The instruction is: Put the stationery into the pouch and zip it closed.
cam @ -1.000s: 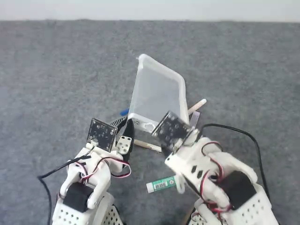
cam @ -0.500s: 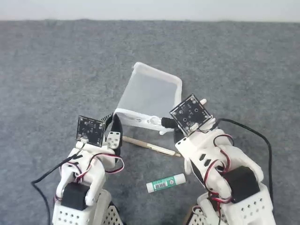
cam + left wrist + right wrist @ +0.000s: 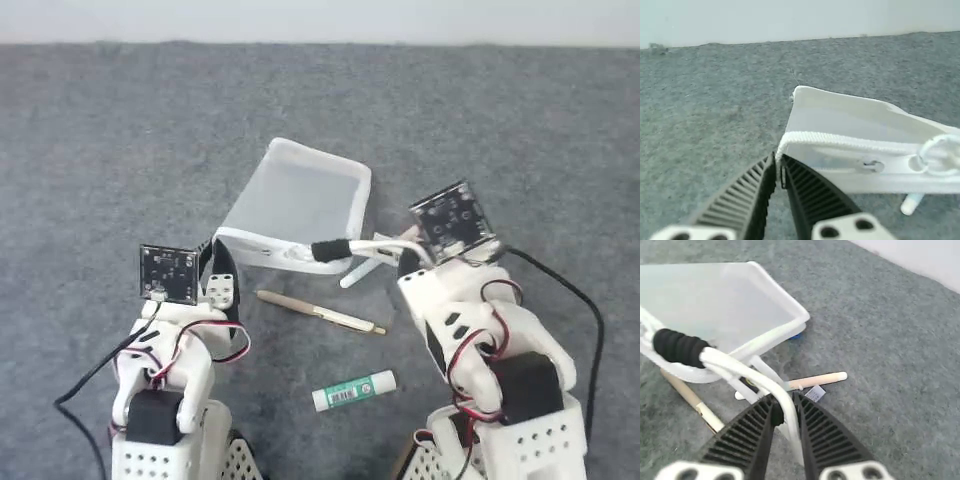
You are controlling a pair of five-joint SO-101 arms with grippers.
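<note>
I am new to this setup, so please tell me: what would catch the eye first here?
The white pouch, mid-table, is held from both sides: the left gripper pinches its corner, the right gripper its cord. A pen and a glue stick lie loose on the table nearby.

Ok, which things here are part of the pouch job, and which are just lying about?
Job: pouch, its strap in the right claw, a corner in the left claw; wooden pen; green-labelled tube; cream pen beside the pouch.
Not the job, just background: grey carpet, pale wall.
</note>
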